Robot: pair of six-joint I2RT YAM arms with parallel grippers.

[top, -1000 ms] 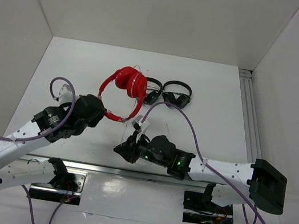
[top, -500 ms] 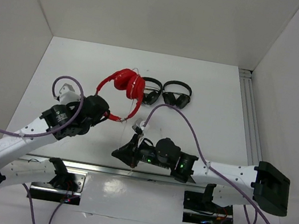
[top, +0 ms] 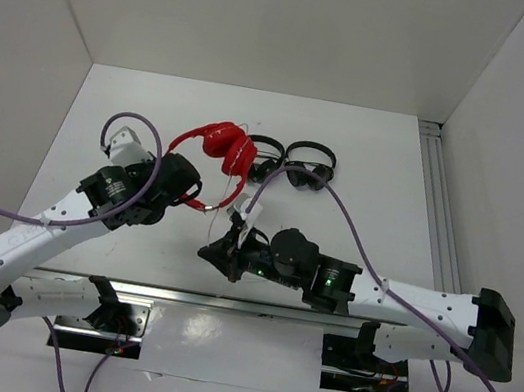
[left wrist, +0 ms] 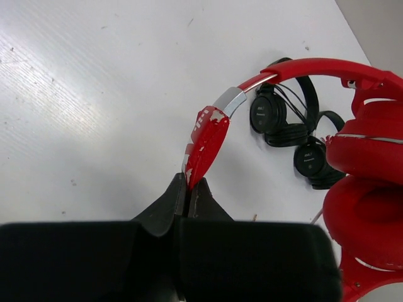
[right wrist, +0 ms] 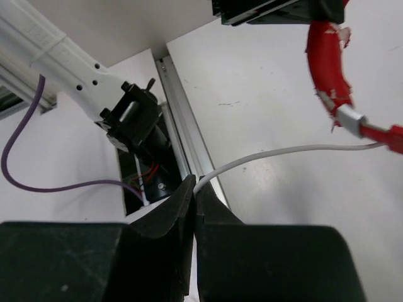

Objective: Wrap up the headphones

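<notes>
Left wrist view: left gripper [left wrist: 187,189] is clamped on the middle of the headband [left wrist: 206,138] of the red headphones [left wrist: 368,157]; cups sit beyond it, far side of the table [left wrist: 94,94], beside two black headphones [left wrist: 283,116]. Right gripper [right wrist: 194,186] pinches the white cable [right wrist: 283,153], which runs from its jaws toward the red cups; I'd guess right does the winding.

L arm [top: 41,230] & R arm [top: 416,302]: white links, blk joints, purple cables [top: 340,212], green LEDs [top: 330,280] on R.
</notes>
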